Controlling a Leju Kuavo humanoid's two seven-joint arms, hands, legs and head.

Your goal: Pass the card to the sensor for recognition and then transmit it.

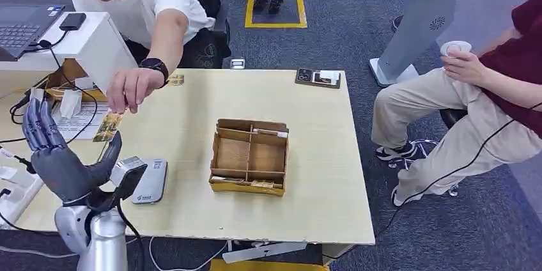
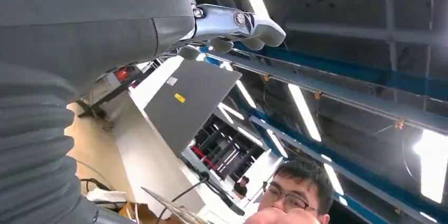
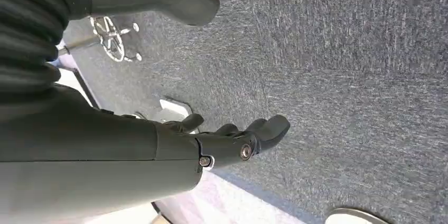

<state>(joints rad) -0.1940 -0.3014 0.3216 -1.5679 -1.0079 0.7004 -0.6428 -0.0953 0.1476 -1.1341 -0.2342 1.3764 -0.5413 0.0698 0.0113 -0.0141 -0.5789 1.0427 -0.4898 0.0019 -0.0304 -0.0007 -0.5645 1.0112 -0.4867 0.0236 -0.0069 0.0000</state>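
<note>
Nearest us, our left hand (image 1: 61, 156) is raised palm-up over the table (image 1: 319, 175), fingers spread apart and holding nothing. One card (image 1: 107, 126) is just above that hand's thumb, pinched in a person's hand (image 1: 131, 89) and not touching ours. One grey sensor (image 1: 148, 181) lies flat on the table just right of our left hand. One compartmented cardboard box (image 1: 249, 156) sits further right of the sensor. Two people: one leaning over behind the card, one seated well right of the table. Our right hand (image 3: 222, 139) hangs over carpet, fingers loosely curled, empty.
</note>
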